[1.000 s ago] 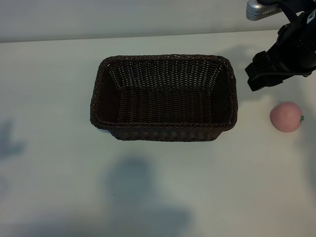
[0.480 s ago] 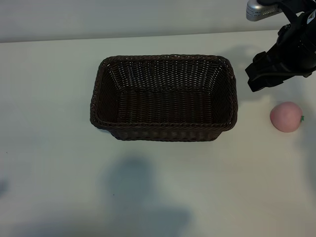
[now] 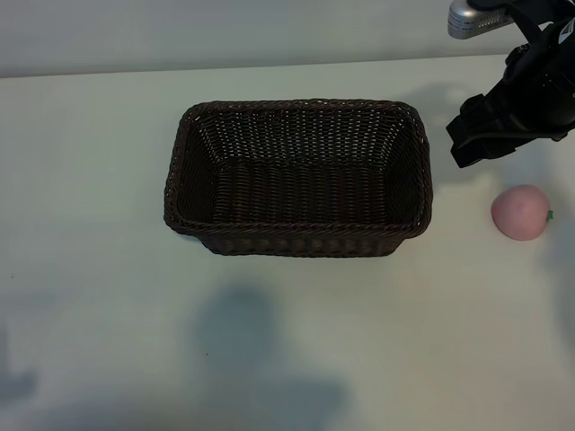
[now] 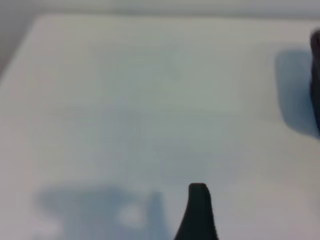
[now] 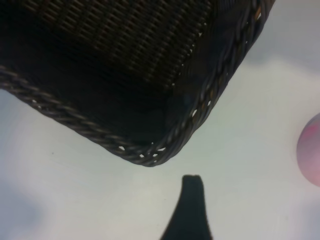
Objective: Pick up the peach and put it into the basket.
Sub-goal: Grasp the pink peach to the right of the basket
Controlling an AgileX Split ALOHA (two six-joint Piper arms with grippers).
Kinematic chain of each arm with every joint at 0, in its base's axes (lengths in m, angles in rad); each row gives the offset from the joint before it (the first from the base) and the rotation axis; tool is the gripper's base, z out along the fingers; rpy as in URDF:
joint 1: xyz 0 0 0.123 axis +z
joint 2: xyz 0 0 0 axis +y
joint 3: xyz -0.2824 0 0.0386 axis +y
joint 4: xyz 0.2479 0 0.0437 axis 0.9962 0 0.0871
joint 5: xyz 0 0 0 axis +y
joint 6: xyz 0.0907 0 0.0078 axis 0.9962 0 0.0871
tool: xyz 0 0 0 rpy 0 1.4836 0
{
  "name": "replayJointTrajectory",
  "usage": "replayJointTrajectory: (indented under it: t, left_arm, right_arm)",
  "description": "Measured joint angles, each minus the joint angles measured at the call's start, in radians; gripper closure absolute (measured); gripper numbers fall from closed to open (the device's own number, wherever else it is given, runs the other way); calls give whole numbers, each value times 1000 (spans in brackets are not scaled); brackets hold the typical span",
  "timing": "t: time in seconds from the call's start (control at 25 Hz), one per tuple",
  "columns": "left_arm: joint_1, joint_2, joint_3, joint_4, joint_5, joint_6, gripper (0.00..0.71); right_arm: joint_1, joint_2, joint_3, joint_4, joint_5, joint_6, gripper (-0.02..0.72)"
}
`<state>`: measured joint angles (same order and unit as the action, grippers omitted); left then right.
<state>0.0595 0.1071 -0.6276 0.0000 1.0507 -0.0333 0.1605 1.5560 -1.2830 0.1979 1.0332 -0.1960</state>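
The dark-brown wicker basket (image 3: 296,241) stands mid-table with nothing in it. The pale-pink peach (image 3: 520,213) lies on the table to its right, apart from it. My right gripper (image 3: 469,142) hangs above the table by the basket's far right corner, behind and left of the peach, shut with nothing in it. In the right wrist view one dark finger (image 5: 192,200) shows before the basket's corner (image 5: 150,155), and the peach (image 5: 311,150) sits at the edge. My left gripper is outside the exterior view; its wrist view shows one finger (image 4: 198,210) over bare table, holding nothing.
The white table (image 3: 90,180) spreads wide around the basket. A grey wall runs along its far edge (image 3: 225,36). Soft shadows lie on the near part of the table (image 3: 260,359).
A shadow at the table's left edge has slid toward the near edge. The basket, the peach and the right arm have not moved.
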Motion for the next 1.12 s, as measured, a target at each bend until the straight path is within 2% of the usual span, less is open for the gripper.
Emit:
replayJointTrajectory:
  t: [0.32, 0.56, 0.72, 0.84, 0.96, 1.12]
  left_arm:
    - [0, 0, 102, -17, 17, 1, 118]
    - [0, 0, 119, -17, 21, 33, 119]
    - [0, 0, 127, -22, 30, 50, 134]
    - [0, 0, 127, -23, 31, 53, 148]
    - [0, 0, 127, -24, 31, 53, 160]
    - [0, -2, 127, -24, 32, 53, 164]
  right_arm:
    - [0, 0, 0, 0, 0, 0, 108]
    - [0, 0, 0, 0, -7, 2, 108]
    - [0, 0, 0, -1, -38, 46, 108]
    - [0, 0, 0, -33, -75, 85, 108]
    - [0, 0, 0, -100, -102, 131, 108]
    - [0, 2, 0, -198, -122, 229, 108]
